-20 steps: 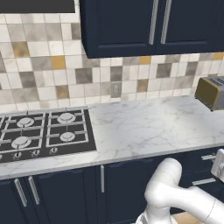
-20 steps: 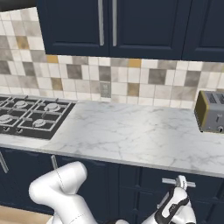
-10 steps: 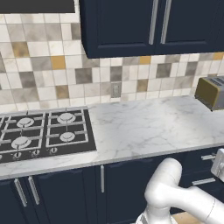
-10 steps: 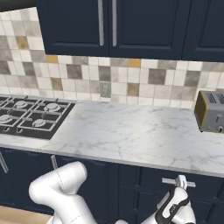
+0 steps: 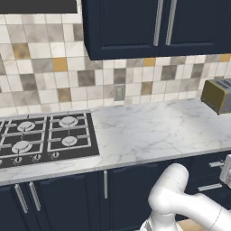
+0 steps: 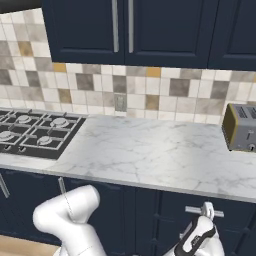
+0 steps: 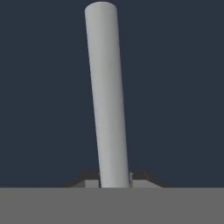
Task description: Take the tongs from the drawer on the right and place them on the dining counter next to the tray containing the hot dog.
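The gripper point(image 7: 114, 180) was seen clamped on the silver bar handle point(image 7: 106, 94) of the navy drawer point(image 7: 175, 87), low beneath the marble worktop point(image 6: 150, 155), right of the black stove point(image 5: 40, 137). A toaster point(image 6: 241, 127) stood on the worktop.

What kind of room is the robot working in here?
A home kitchen, rendered in simulation. A black gas stove is set into a white marble worktop, a toaster stands at its right end, and navy cabinets hang above a tiled backsplash.
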### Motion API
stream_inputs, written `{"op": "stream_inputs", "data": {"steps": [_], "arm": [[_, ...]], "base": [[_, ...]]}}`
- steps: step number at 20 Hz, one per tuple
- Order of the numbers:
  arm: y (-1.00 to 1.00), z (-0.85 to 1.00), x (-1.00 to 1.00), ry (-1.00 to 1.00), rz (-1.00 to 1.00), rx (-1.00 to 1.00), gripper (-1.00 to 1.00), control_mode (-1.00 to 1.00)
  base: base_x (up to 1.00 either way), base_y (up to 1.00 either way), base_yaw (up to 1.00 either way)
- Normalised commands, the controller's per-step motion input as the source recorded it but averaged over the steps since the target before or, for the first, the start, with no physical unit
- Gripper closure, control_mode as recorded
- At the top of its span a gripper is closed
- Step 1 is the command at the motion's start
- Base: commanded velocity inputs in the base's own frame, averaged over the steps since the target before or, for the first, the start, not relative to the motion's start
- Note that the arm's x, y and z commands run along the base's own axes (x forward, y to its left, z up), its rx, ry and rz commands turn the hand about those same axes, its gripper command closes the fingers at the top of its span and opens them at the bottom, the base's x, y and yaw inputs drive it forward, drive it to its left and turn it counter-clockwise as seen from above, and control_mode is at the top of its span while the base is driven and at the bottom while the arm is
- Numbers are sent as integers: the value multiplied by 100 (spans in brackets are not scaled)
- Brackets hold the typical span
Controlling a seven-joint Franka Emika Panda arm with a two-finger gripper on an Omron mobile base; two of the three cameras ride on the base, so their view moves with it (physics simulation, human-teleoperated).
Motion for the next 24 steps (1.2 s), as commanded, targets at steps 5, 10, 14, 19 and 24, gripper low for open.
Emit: {"op": "stream_inputs", "data": {"steps": [5, 10, 14, 19, 24], "arm": [[0, 0, -45, 3, 0, 0, 100, -100], [0, 0, -39, 2, 0, 0, 100, -100], [0, 0, -36, 2, 0, 0, 100, -100], [0, 0, -39, 2, 0, 0, 100, -100], [0, 0, -38, 3, 0, 0, 100, -100]], "base": [[0, 0, 0], [0, 0, 0], [0, 0, 0], [0, 0, 0], [0, 0, 0]]}}
